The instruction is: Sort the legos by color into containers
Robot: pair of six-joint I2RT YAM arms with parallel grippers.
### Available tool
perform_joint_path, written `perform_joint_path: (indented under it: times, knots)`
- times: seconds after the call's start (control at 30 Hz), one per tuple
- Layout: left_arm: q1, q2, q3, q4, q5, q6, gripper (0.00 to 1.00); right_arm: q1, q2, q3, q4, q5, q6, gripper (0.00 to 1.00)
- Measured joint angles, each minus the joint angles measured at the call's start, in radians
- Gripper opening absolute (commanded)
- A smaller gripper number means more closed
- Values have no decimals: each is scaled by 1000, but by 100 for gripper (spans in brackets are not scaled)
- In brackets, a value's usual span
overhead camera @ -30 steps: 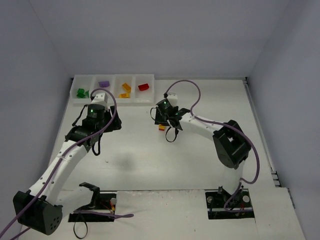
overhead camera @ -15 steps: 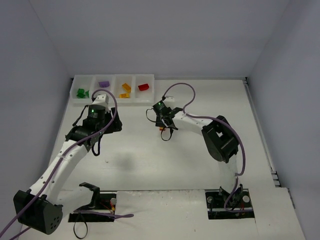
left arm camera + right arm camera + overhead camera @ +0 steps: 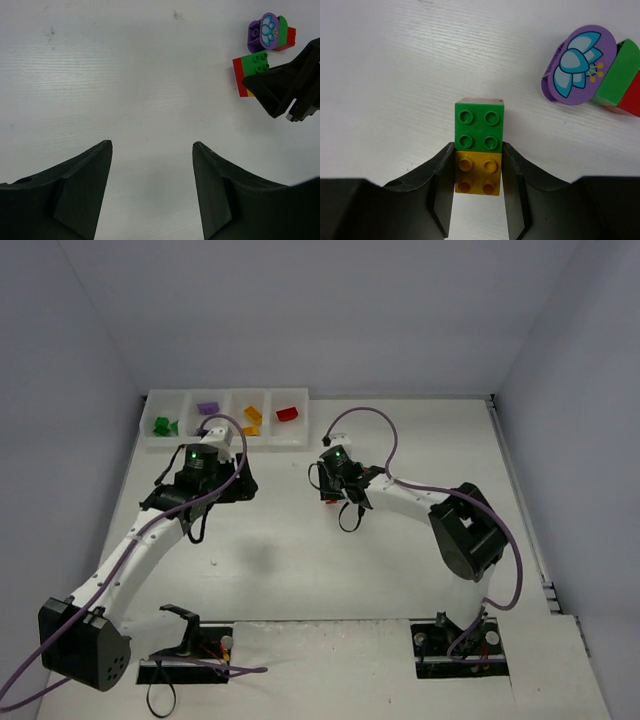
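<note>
Gripping the green-and-yellow stack [image 3: 478,125] from both sides, the right pincer [image 3: 477,165] has its black fingers [image 3: 442,185] pressed against the orange-yellow half, while the green half juts out past the fingertips. Each half is a square brick with four round studs, joined end to end, and a thin red sliver shows along the far edge of the green one. The left wrist view shows the same stack side-on as a green block with a red strip, its lower end covered by the right pincer's dark body. Just beside it, apart from it, lies a second cluster [image 3: 592,70]: a purple oval piece printed with a blue flower, joined to a green brick and a red one; the frame edge cuts off its right end. Both groups sit near the middle of the white surface [image 3: 300,560], well apart from the white tray [image 3: 230,392] at the far left, whose four compartments hold green, purple, orange-yellow and red legos in turn. From above, the stack is almost wholly hidden under the right wrist, only a red-orange speck showing. Whether it rests on the surface or is lifted cannot be told. The left pincer [image 3: 151,150] hangs spread wide over bare surface, holding nothing.
</note>
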Motion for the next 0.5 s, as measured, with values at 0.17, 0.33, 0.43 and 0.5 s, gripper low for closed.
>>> perform_joint_path:
  times: [0.17,0.33,0.43,0.5]
  knots:
    - [-2,51,0,63,100,66,60,-17,-132,-130,128,-178,-172,0]
    - [-2,86,0,112,239,151,64,-77,-289,-252,211,-418,-285,0]
    - [-2,89,0,148,342,208,64,-145,-390,-290,241,-543,-344,0]
    - [-2,90,0,178,411,240,64,-185,-455,-305,261,-629,-389,0]
